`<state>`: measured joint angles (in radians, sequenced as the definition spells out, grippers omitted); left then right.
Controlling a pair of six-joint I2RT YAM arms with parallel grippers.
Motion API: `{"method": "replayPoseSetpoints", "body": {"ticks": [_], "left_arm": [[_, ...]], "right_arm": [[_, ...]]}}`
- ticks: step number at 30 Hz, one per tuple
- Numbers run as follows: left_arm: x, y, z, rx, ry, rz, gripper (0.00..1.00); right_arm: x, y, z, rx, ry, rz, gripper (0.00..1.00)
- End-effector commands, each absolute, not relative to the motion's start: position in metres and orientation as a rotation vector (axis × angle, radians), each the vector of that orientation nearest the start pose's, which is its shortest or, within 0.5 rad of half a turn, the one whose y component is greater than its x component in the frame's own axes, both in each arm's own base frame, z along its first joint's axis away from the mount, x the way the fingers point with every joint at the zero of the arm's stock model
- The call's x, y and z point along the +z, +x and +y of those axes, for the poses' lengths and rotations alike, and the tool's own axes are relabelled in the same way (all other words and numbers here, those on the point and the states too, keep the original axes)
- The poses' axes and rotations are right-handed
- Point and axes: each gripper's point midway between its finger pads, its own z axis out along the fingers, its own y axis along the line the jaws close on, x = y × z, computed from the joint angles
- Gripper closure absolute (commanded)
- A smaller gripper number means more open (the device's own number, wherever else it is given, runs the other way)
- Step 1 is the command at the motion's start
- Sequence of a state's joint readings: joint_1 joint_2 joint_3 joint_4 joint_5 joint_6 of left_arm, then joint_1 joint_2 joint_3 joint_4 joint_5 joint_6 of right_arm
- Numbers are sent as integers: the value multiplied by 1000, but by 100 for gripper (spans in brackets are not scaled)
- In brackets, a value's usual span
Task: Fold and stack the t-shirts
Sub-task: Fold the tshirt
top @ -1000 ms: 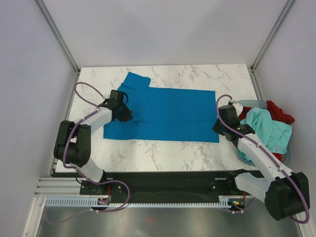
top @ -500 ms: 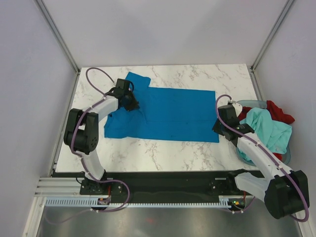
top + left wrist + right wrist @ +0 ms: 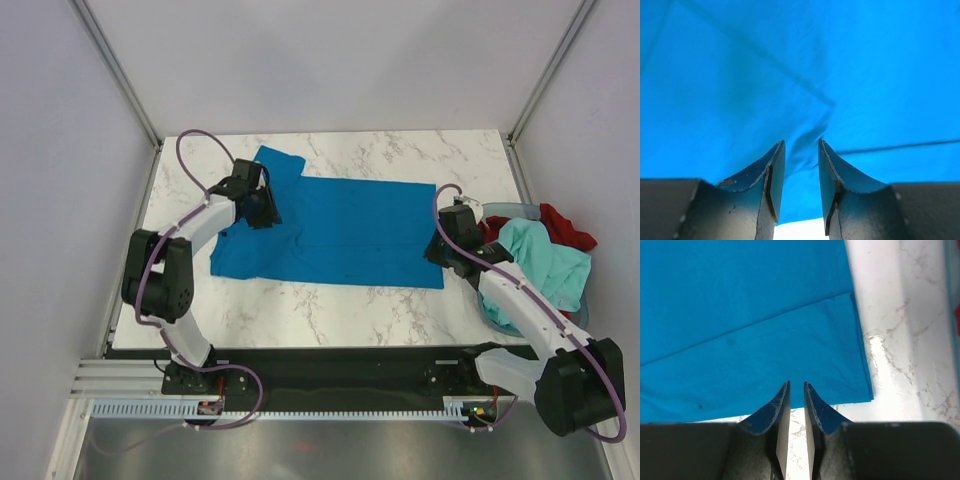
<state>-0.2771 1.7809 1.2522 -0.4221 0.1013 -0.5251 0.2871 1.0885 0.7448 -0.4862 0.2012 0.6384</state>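
A: Left gripper [image 3: 801, 142]?
B: Fingers parted a moderate way, nothing clamped. A raised wrinkle of the blue t-shirt [image 3: 350, 230] sits just past the tips, by the far-left sleeve. Contact with the cloth: can't tell.
A: Right gripper [image 3: 796, 384]?
B: Narrow slit between the fingers, empty. Tips sit over the shirt's near hem, close to its right corner.
A: Shirts?
B: Blue one is partly folded on the marble table [image 3: 400, 155]. The mint t-shirt [image 3: 545, 255] and red t-shirt [image 3: 565, 225] are heaped in the basket [image 3: 578, 315] at the right edge.
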Motion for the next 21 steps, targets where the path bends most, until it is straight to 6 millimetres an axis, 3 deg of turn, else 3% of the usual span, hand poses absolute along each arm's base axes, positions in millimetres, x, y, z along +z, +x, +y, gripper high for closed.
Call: {"method": "replayPoseSetpoints", "body": {"ticks": [1,3,4,8,16,21], "left_arm": [[91,371,-115,-231,-289,2557,60],[90,360,-95,-157,-361,2544,61],[76,345,-87,-124,-403,2578,62],[52,321,-50,-12,-563,2607,64],[32,306,-13,279,-665,2620,67],[27,309,4,438,-645,2628,67]], "right_arm": [[117,290,91,243,431,2368,76],[103,286,94,228,435,2408,77],[98,286,95,225,436,2414,78],[77,279,89,179,462,2445,78],[27,247,64,-21,557,2561,79],[12,235,47,-139,585,2569,80]]}}
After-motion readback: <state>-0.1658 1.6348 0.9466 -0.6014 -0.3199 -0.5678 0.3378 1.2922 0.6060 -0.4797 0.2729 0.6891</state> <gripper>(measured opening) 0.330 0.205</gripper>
